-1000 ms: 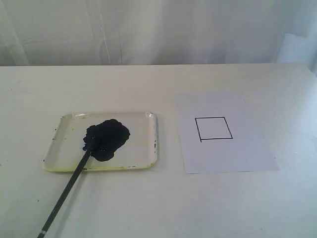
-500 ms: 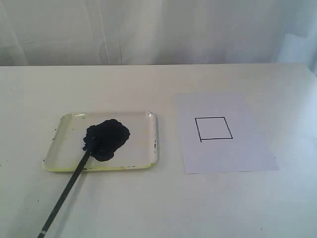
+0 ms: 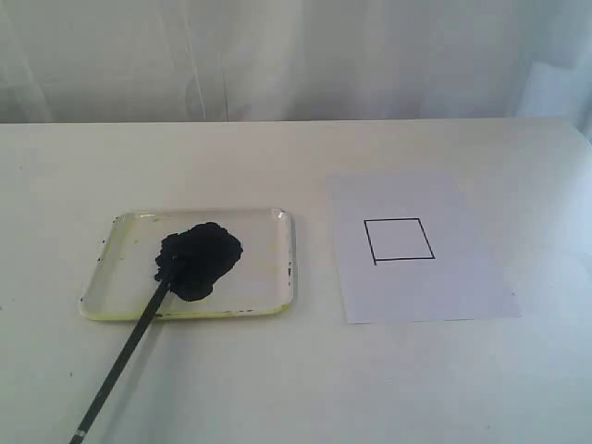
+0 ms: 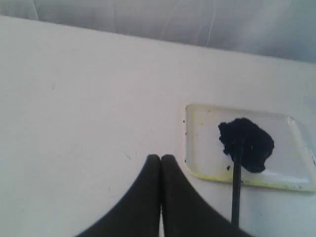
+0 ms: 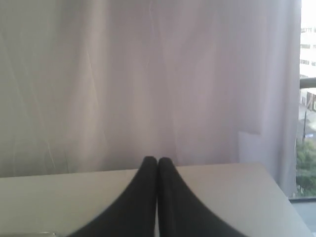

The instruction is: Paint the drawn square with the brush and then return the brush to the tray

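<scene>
The pale tray (image 3: 264,277) lies left of centre on the table, a blue-black paint blob (image 3: 199,257) in it. The brush (image 3: 125,356) rests with its tip in the blob and its handle sloping over the tray's near rim toward the front edge. On the white paper sheet (image 3: 462,287) to the right, the drawn square (image 3: 399,240) has a white face. Neither gripper shows in the exterior view. My left gripper (image 4: 160,157) is shut and empty, hovering beside the tray (image 4: 197,143) and brush (image 4: 236,192). Facing the curtain, my right gripper (image 5: 157,159) is shut and empty.
A white curtain (image 3: 296,55) hangs behind the table's far edge. A window strip (image 5: 307,98) shows at the side in the right wrist view. Bare white tabletop (image 3: 305,388) surrounds the tray and the sheet.
</scene>
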